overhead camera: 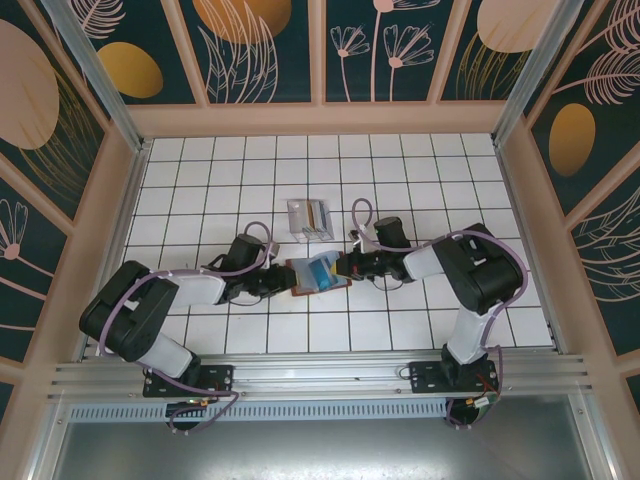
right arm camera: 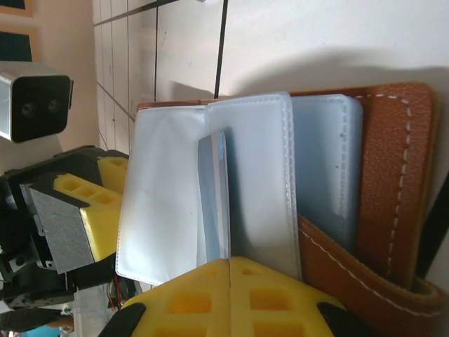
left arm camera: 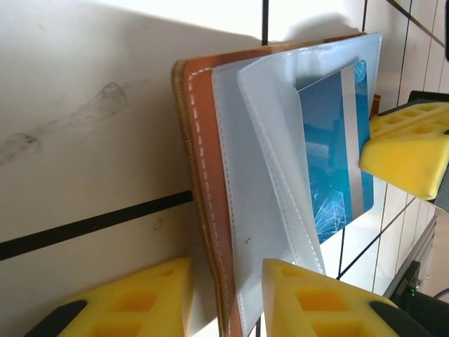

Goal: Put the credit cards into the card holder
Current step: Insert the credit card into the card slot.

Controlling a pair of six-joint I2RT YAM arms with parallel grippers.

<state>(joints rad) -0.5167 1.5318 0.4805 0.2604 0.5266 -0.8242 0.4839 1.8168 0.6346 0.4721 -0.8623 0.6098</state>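
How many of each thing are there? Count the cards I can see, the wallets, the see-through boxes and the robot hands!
blue card: 1
brown card holder: 1
clear case: 1 (what lies inside is too small to count)
grippers: 2, the left gripper and the right gripper
Total: 5

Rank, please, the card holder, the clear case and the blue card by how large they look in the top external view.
1. card holder, lying open.
2. clear case, slightly smaller.
3. blue card, smallest, though partly tucked into the holder's sleeves.
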